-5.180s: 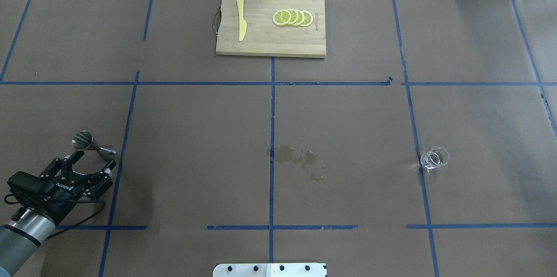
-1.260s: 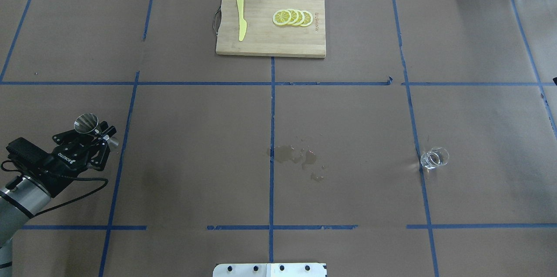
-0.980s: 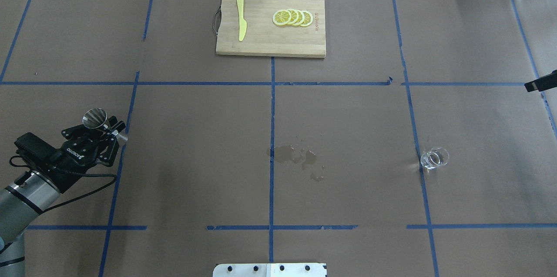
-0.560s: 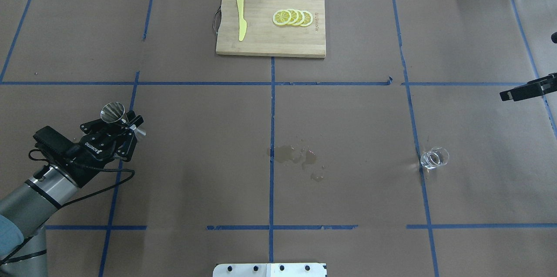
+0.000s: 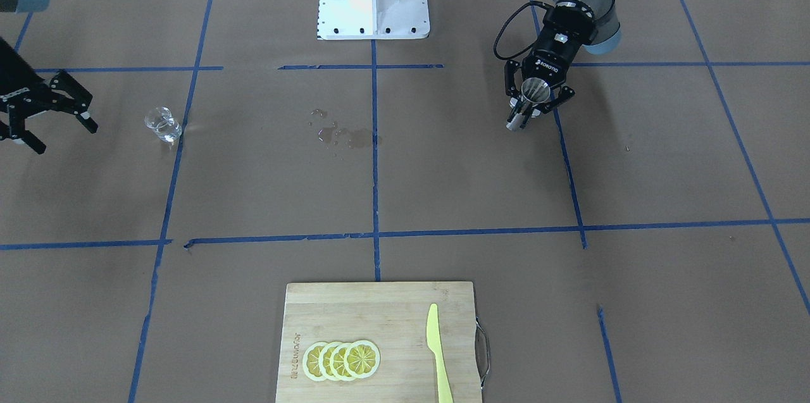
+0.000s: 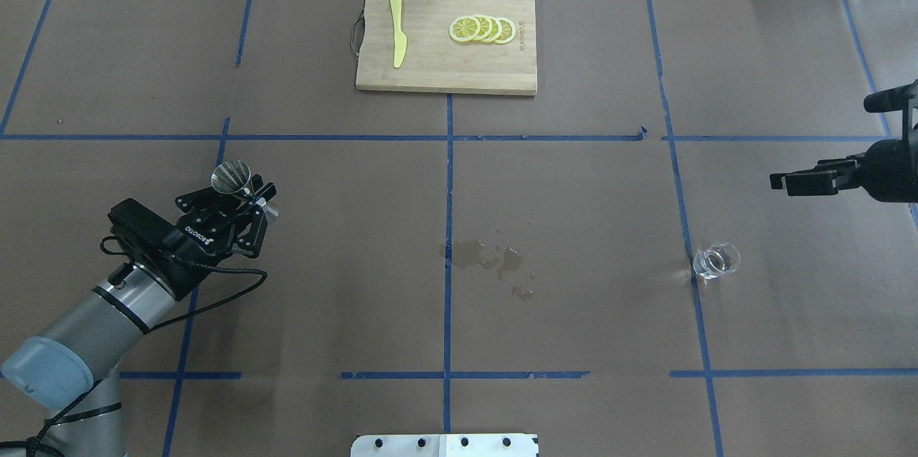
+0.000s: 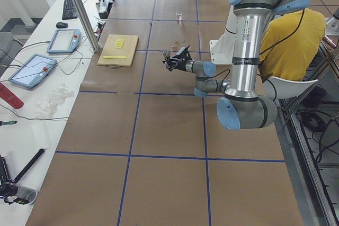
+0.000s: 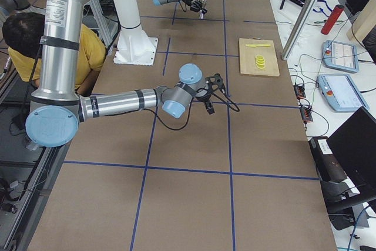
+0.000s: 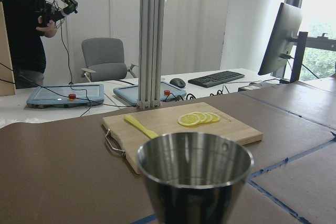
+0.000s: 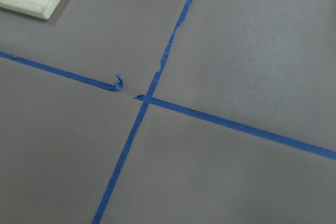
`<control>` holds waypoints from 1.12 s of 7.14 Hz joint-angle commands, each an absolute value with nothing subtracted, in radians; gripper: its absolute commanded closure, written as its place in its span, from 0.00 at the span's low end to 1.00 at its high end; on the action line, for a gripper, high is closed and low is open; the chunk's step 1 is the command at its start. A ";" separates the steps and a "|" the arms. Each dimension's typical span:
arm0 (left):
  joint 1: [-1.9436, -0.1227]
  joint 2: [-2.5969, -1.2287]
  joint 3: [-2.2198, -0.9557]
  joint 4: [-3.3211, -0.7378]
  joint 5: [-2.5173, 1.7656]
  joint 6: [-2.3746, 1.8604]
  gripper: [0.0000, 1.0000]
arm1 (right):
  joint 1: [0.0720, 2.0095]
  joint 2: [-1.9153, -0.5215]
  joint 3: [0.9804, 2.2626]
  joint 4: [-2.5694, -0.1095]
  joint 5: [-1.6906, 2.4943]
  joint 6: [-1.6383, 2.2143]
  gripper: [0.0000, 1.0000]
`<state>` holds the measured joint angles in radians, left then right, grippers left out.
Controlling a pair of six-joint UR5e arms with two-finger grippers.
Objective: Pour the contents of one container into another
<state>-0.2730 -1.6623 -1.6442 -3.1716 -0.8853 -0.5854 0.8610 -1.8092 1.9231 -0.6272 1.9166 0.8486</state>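
Two grippers: left gripper [image 6: 248, 194] clamps the shiny steel hourglass jigger [image 6: 231, 176]; right gripper [image 5: 63, 137], fingers spread, hangs near the small clear glass cup [image 6: 715, 260]

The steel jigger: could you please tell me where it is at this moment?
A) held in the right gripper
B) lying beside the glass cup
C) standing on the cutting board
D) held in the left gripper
D: the left gripper is shut on the waist of the jigger, mouth upward, far across the table from the glass cup.
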 commanded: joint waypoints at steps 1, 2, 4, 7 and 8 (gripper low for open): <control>-0.275 -1.663 -1.643 -3.169 -0.885 -0.586 1.00 | 0.534 -1.926 2.052 -0.598 1.470 1.077 0.00; -0.275 -1.664 -1.643 -3.169 -0.884 -0.587 1.00 | 0.346 -1.931 2.054 -0.603 1.138 1.188 0.00; -0.278 -1.664 -1.643 -3.169 -0.885 -0.588 1.00 | 0.155 -1.934 2.060 -0.670 0.806 1.282 0.00; -0.278 -1.669 -1.643 -3.169 -0.885 -0.594 1.00 | -0.033 -1.930 2.025 -0.834 0.475 1.556 0.00; -0.278 -1.670 -1.644 -3.171 -0.884 -0.595 1.00 | -0.052 -1.925 2.001 -0.848 0.447 1.580 0.00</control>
